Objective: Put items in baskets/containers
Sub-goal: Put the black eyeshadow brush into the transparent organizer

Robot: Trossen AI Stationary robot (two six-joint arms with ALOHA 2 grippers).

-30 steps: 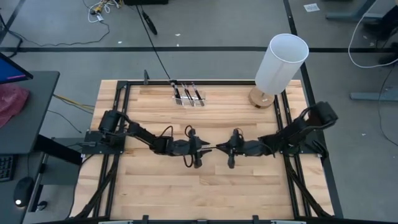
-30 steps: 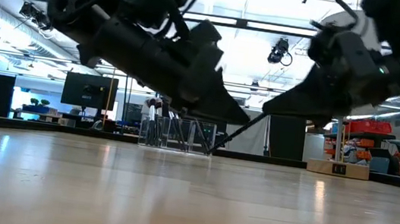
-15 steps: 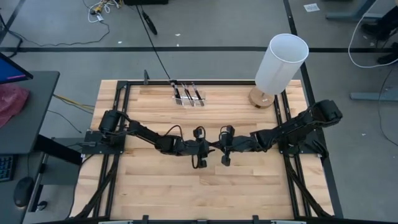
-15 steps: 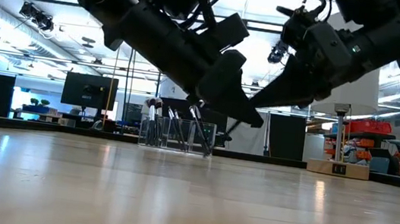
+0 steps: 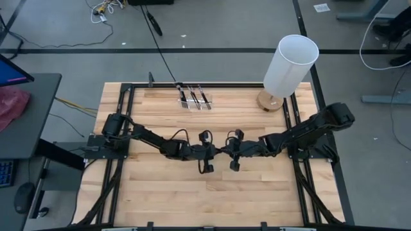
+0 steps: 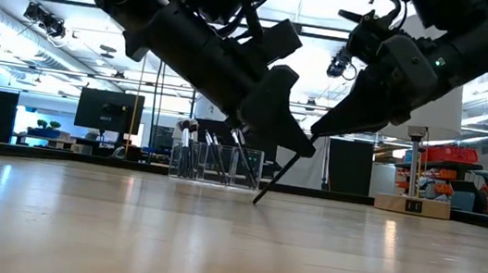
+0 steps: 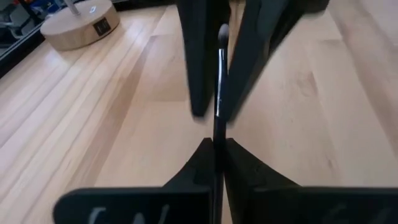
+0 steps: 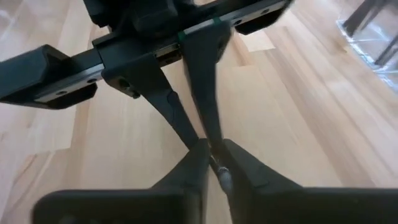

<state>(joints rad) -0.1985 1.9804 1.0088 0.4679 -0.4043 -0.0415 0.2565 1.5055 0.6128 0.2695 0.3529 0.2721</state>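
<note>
The left [image 5: 220, 153] pincer pinches & the right [image 5: 226, 153] releases one brush [image 7: 219, 93] mid-table (low view shows it slanting downward).

Robotics lab — monitor [image 6: 109, 111], floor cables [image 5: 106, 9], shelving [image 6: 449, 176].

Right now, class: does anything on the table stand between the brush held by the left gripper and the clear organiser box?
Nothing visible does. The left gripper pinches and the right gripper releases the brush mid-table; bare wood runs to the organiser box.
</note>
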